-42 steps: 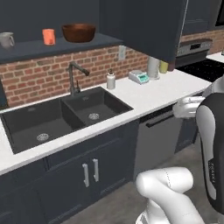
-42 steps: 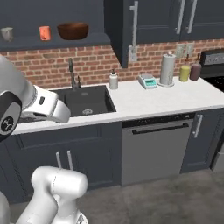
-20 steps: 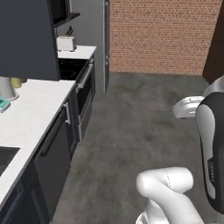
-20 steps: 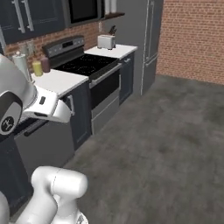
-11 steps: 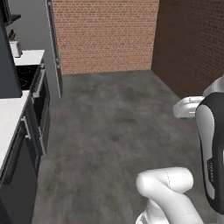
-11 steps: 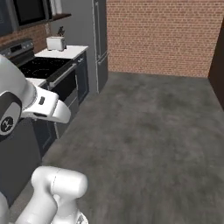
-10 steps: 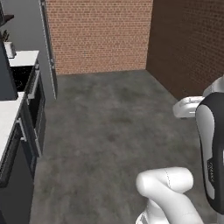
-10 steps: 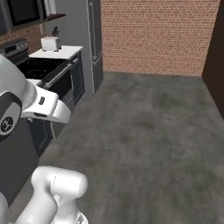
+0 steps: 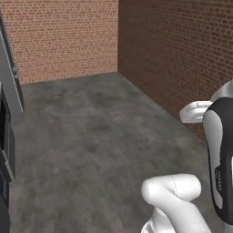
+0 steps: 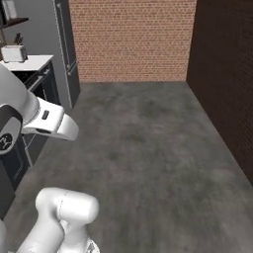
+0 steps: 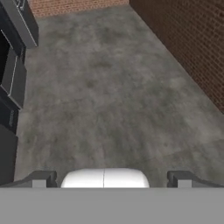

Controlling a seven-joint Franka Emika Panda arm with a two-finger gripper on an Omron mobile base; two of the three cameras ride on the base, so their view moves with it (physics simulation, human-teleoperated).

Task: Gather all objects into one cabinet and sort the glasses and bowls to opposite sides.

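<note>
The pincer point(image 11: 109, 178) stands wide, its two dark tips far apart at the bottom of the hand view, with nothing between them. It hangs over bare grey concrete floor point(image 9: 100, 136), and the base faces a corner of red brick walls point(image 10: 133, 39). A white toaster point(image 10: 13, 53) sits on the pale desk point(image 10: 32, 63) at the far left of the right base view, beside a tall grey refrigerator point(image 10: 66, 44). Where the mugs, the bowl and the navy cabinet stand cannot be told from here.

As a judgement: the mugs are probably light, rigid and breakable, and glazed sides slip, so a hold across the body or over the rim beside the handle seems safest. The bowl is broader than the open tips would likely span, so pinching one wall of its rim looks the better hold, with care against tipping.
</note>
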